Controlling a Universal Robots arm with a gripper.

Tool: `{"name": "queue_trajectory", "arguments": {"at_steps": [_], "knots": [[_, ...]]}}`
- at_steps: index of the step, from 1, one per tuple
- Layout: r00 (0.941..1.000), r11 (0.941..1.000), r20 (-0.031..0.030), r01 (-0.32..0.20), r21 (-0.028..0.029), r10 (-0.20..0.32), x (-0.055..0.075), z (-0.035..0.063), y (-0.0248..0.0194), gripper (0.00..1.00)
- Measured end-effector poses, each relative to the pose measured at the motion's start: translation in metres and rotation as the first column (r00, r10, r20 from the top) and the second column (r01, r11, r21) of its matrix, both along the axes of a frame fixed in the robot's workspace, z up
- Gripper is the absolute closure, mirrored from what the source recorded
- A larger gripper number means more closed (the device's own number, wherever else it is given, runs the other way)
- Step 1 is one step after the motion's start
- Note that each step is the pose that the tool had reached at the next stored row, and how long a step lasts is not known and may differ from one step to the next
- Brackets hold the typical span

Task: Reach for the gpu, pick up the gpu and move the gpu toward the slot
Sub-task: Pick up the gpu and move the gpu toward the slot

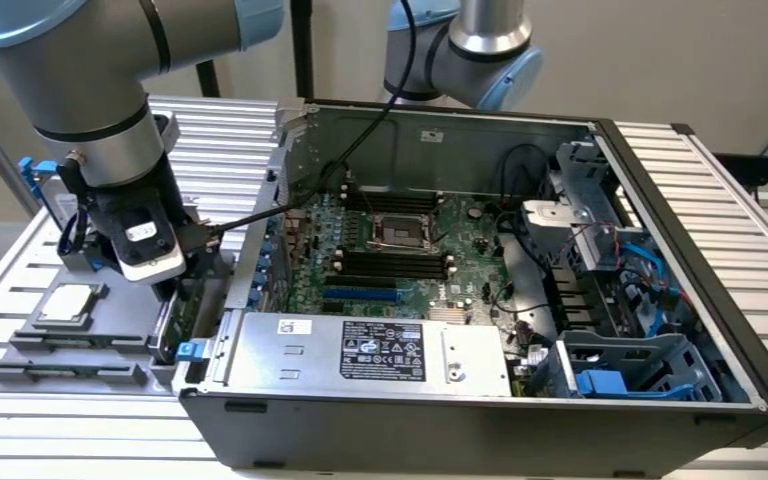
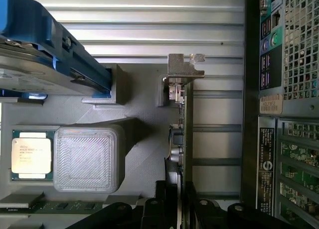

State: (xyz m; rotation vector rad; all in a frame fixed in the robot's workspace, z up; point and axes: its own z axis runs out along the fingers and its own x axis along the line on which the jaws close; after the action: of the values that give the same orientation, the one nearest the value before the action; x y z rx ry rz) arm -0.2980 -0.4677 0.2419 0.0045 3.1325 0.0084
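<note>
The gpu (image 2: 185,134) stands on edge in a grey holder (image 2: 144,119), seen as a thin dark strip with its silver bracket (image 2: 184,69) at the far end. My gripper (image 2: 179,201) straddles the near end, and its black fingers (image 2: 163,201) sit against both faces of the card, shut on it. In the exterior view my gripper (image 1: 171,285) reaches down to the gpu (image 1: 168,325), just outside the case's left wall. The blue slot (image 1: 361,296) lies on the motherboard inside the open case.
A silver processor chip (image 1: 68,303) and a hard drive with blue rails (image 2: 35,64) rest on the same grey holder. The case's rear panel (image 2: 279,89) is close beside the card. The power supply (image 1: 357,350) fills the case's near side. A second arm (image 1: 471,50) stands behind.
</note>
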Motion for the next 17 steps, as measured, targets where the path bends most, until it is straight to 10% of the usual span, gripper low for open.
{"name": "queue_trajectory", "arguments": {"at_steps": [9,17], "knots": [[1.0000,1.0000,-0.0001,0.000,0.0048,0.000,0.000,0.0089,0.0000,0.74],[1.0000,1.0000,0.0000,0.000,0.0089,0.000,0.000,0.0372,0.0000,0.74]]}}
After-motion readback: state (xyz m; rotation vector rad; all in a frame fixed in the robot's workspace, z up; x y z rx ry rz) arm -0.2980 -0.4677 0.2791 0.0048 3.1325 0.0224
